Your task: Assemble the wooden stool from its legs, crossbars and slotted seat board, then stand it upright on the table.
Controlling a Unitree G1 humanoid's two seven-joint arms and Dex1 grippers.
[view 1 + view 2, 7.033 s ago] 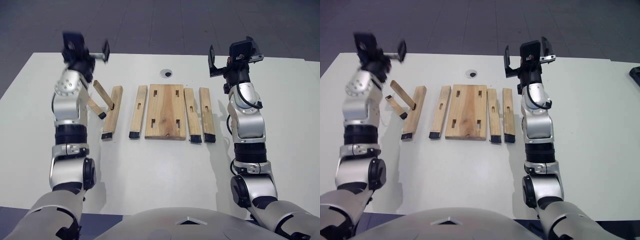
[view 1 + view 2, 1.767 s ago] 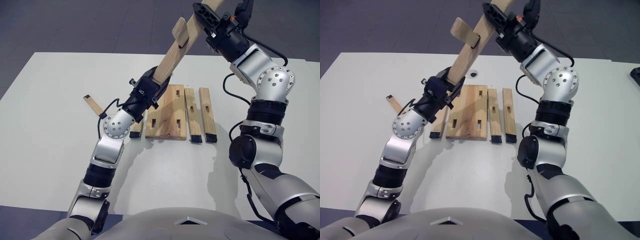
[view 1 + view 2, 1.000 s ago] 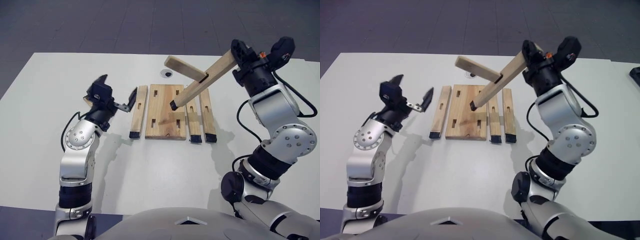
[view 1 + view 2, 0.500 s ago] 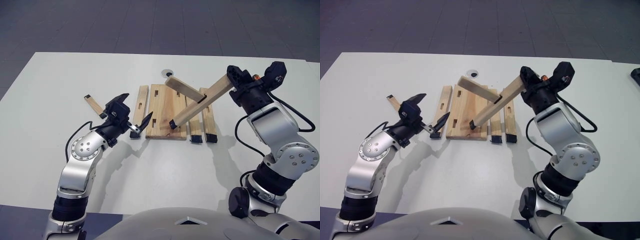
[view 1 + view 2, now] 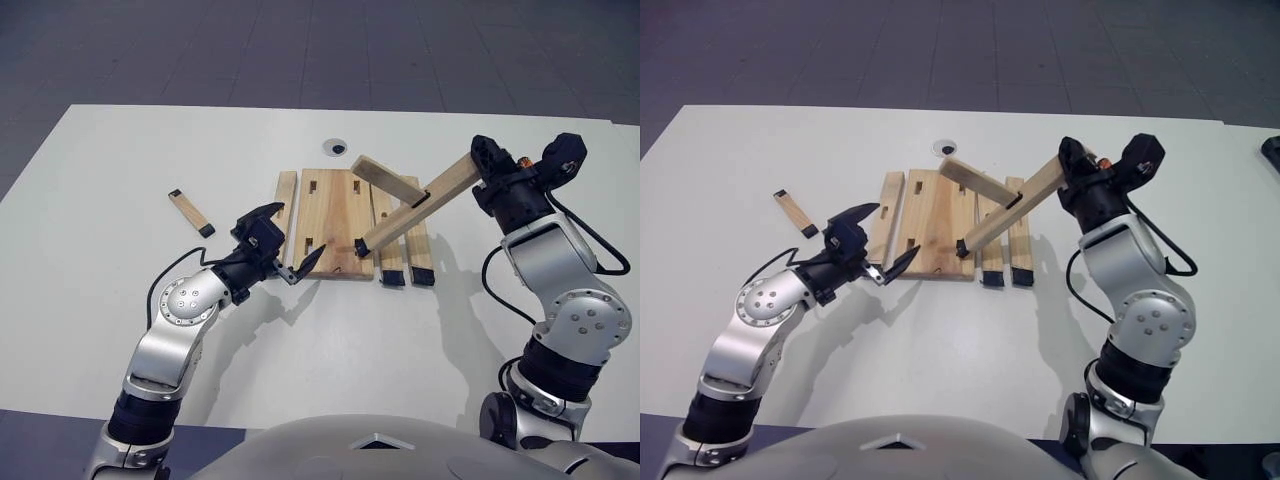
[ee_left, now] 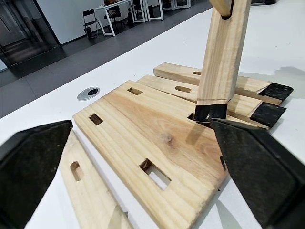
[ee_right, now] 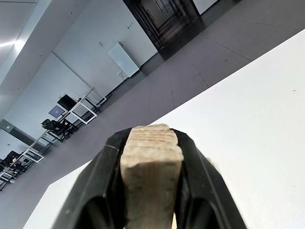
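While leg is pinched in right gripper, tip must be pressed into seat board slot just beyond spread left gripper.

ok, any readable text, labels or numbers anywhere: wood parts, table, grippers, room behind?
No legible text in any view.
Seat board: bare wood, no print.
Leg in the right gripper: bare wood with a black end cap, no marking.
Loose crossbar: no marking.
Left gripper: plain black, nothing printed that I can see.
Green sign on the far wall: too small to read.
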